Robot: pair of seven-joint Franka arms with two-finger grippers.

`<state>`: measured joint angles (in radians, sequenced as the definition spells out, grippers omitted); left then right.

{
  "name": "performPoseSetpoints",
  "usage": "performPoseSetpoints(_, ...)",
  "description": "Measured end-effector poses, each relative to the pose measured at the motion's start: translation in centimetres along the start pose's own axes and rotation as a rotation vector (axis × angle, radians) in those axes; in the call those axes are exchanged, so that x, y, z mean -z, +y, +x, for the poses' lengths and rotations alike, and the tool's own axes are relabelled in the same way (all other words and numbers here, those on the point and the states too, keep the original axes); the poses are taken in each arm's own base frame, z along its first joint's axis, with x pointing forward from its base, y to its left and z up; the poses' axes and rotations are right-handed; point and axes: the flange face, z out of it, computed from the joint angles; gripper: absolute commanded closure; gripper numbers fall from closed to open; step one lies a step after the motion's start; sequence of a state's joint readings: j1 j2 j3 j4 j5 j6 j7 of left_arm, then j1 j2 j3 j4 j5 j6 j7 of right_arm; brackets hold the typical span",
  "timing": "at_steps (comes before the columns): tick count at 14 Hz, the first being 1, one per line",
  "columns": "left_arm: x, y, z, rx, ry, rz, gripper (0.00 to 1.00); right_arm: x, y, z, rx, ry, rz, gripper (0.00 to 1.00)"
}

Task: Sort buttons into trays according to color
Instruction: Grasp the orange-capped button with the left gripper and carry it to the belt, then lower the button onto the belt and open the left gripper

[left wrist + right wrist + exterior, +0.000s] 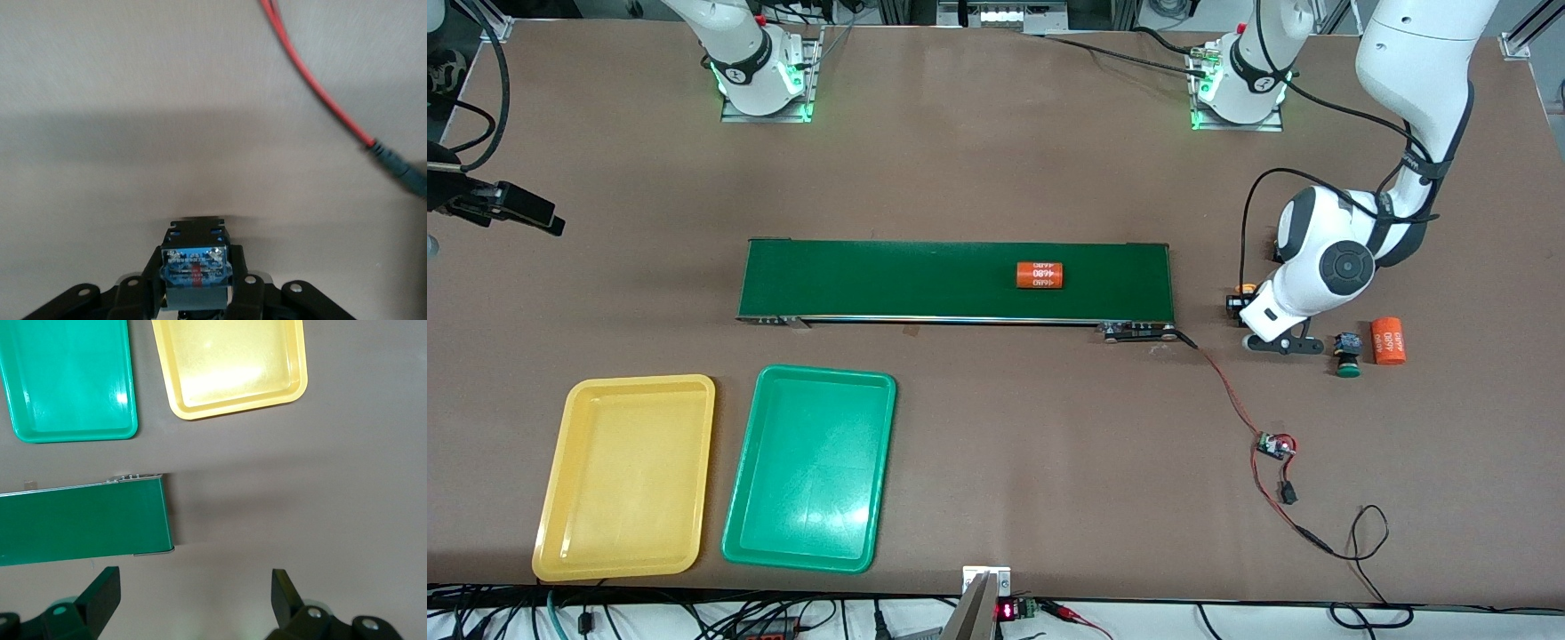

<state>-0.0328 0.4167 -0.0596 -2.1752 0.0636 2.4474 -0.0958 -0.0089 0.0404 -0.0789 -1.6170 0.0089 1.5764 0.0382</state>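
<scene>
brown desk (978,169) throughout. showing the left gripper (1249,322) low at the desk, just off the left arm's end of the dark-green conveyor belt (925,280). seeing its fingers (156,283) pressing in narrow on a button (195,263), gripping the black-and-blue body from both sides; catching a yellow cap (1246,291) at that spot in the front view. finding a second button (1347,353), green-capped, lying loose on the desk beside the left gripper, closer to the left arm's end and apart from the fingers. noting an orange cylinder (1388,340) just beside that green-capped button, and another orange cylinder (1040,275) lying on the belt. tracing a red wire (1227,391) from the belt's end to a small circuit board (1274,445) nearer the front camera.

placing the yellow tray (560,480) and the green tray (747,480) side by side toward the right arm's end of the desk, both nearer the front camera than the belt, the yellow one closest to that end. locating the right gripper (195,590) waiting over bare desk off the belt's right-arm end, looking down on both trays, keeping its fingers (107,590) spread wide and holding nothing.
</scene>
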Motion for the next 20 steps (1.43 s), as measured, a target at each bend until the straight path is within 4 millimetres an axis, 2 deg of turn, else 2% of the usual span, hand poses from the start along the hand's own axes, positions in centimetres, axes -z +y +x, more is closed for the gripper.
performPoseSetpoints(2,2.5,-0.1,0.9,0.002,0.006,0.004,0.81,0.0,0.0,0.0,0.000,0.000,0.000,0.00)
performPoseSetpoints(4,6.5,0.3,2.0,-0.003,-0.020,0.014,0.81,0.0,0.0,0.0,0.000,0.000,0.000,0.00)
performPoseSetpoints(5,8.7,1.2,2.5,-0.017,-0.033,0.019,0.81,0.0,0.0,0.0,0.000,0.000,0.000,0.00)
performPoseSetpoints(7,12.5,4.6,3.0,-0.058,-0.048,0.026,0.80,0.0,0.0,0.0,0.000,0.000,0.000,0.00)
performPoseSetpoints(9,14.2,9.4,2.6,-0.058,-0.052,0.009,0.81,0.0,0.0,0.0,0.000,0.000,0.000,0.00)
performPoseSetpoints(11,14.0,13.8,1.4,-0.043,-0.062,0.001,0.80,0.0,0.0,0.0,0.000,0.000,0.000,0.00)
performPoseSetpoints(13,12.9,17.0,0.3,-0.035,-0.084,0.003,0.80,0.0,0.0,0.0,0.000,0.000,0.000,0.00)
performPoseSetpoints(17,9.3,19.3,0.1,-0.027,-0.115,0.002,0.78,0.0,0.0,0.0,0.000,0.000,0.000,0.00)
performPoseSetpoints(20,7.0,21.2,0.0,0.003,-0.092,-0.012,0.67,0.0,0.0,0.0,0.000,0.000,0.000,0.00)
